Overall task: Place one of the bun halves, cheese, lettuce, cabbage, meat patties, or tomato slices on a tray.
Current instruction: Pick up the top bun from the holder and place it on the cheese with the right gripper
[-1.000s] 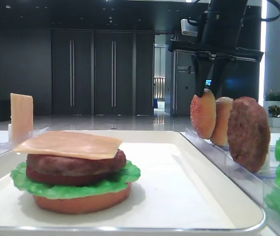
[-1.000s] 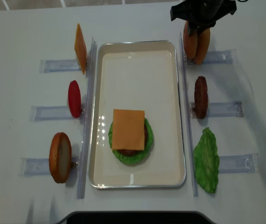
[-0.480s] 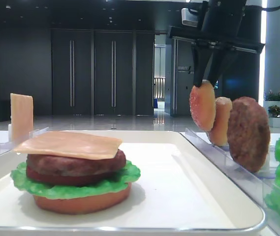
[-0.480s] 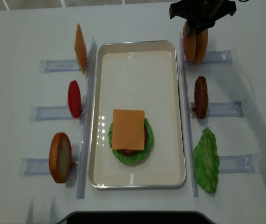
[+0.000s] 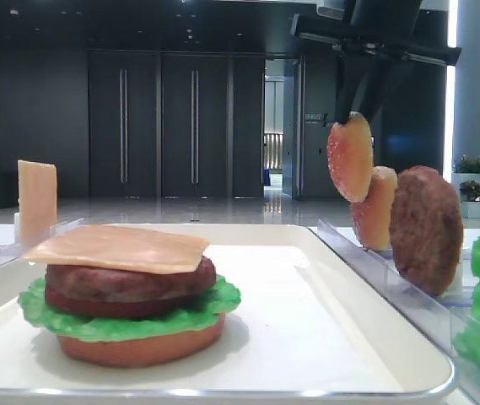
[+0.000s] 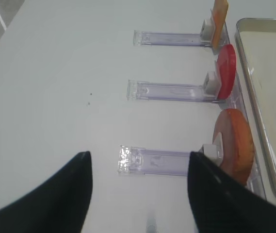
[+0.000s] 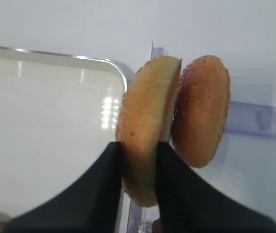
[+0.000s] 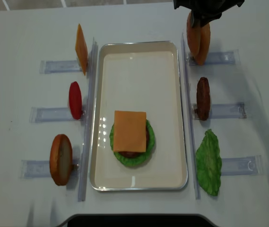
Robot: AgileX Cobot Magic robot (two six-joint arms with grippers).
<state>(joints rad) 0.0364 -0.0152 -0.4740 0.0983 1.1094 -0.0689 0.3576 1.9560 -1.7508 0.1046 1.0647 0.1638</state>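
My right gripper (image 7: 138,145) is shut on a domed golden-brown bun half (image 7: 150,121), held on edge in the air above the far right rack. The gripper (image 5: 358,114) and its bun half (image 5: 351,158) hang just right of the white tray (image 8: 139,44). The second bun half (image 7: 201,116) still stands in the rack behind it. On the tray sits a stack topped by a cheese slice (image 8: 129,131) over patty, tomato, lettuce and a flat bun. My left gripper (image 6: 138,165) hovers open over the table by the near left rack, holding nothing.
Clear racks line both long sides of the tray. The left ones hold a cheese slice (image 8: 81,49), a tomato slice (image 8: 75,100) and a flat bun (image 8: 61,159). The right ones hold a meat patty (image 8: 203,98) and lettuce (image 8: 209,163).
My right gripper has risen with the bun half, lifting it out of the rack and away from the second bun half. Everything else has stayed put.
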